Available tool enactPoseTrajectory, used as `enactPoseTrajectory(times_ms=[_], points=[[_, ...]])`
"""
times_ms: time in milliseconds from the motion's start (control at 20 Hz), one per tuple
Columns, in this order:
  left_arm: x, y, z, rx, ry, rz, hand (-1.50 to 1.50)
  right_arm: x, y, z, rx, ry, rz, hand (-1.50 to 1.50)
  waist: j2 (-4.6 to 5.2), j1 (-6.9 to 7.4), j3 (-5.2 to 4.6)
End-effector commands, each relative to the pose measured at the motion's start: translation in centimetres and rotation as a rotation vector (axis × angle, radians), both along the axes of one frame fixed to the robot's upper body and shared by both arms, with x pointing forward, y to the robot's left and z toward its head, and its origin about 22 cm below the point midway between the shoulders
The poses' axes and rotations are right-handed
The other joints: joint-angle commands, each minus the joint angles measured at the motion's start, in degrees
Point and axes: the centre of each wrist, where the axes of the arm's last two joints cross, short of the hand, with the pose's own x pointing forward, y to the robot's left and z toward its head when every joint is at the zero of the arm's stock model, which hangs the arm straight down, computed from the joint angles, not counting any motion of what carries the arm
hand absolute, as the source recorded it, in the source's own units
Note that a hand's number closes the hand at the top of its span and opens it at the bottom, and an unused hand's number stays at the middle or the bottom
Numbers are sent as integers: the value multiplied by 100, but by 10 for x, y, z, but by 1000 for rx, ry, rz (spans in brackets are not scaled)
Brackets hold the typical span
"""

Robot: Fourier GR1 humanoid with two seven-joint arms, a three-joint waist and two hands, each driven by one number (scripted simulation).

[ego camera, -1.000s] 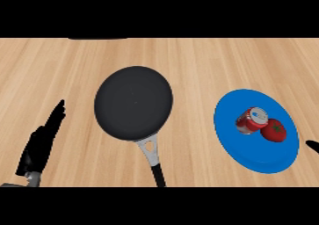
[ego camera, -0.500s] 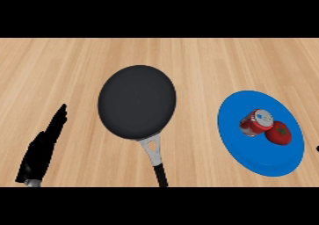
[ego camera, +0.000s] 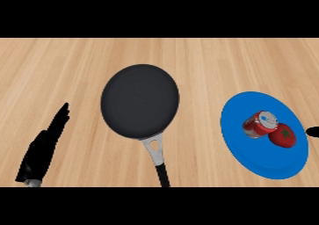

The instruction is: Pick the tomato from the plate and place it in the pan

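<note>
Wooden bench (ego camera: 70, 66) seen from above, pan (ego camera: 139, 101) taken as the landmark. The pan is black and round, nothing in it, its handle (ego camera: 158, 160) running down toward the lower edge of the view with a grey metal neck where it joins the pan. Well to the right of the pan lies a blue plate (ego camera: 252, 154), apart from the pan with bare wood between. On the plate sits the tomato (ego camera: 283, 136), red with a small green stem mark, on the side of the plate far from the pan. Touching the tomato, on its pan-facing side, stands a red can (ego camera: 260, 123) upright, silver end up. Left hand (ego camera: 41, 149) shows left of the pan and lower, well apart from it, fingers straight and pressed together pointing up, resting, holding nothing. Right hand (ego camera: 316, 131) only shows as a black tip at the view's right edge, just past the plate rim, level with the tomato; cannot tell how its fingers stand
</note>
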Motion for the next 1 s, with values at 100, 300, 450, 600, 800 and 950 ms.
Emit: enactPoseTrajectory(times_ms=[100, 300, 450, 600, 800, 950], points=[[8, 1, 3, -4, -12, -3, 0, 32, 2, 39, 26, 163, 42, -150, 8, 22, 0], [8, -3, -5, 4, 0, 3, 0, 29, 9, 3, 25, 343, 99, -150, 11, -13, -2], [4, 7, 3, 8, -3, -15, 0, 40, 9, 4, 70, 380, 94, -150, 1, 20, 1], [13, -17, 7, -3, -8, -1, 0, 50, 24, -4, 63, 403, 117, -150, 1, 8, 3], [10, 3, -1, -1, -7, 14, 0, 61, 36, -5, 72, 420, 136, -150, -7, -31, 0], [8, 4, 2, 1, -17, 3, 0, 74, 42, -15, 70, 456, 134, -150, -1, 15, 1]])
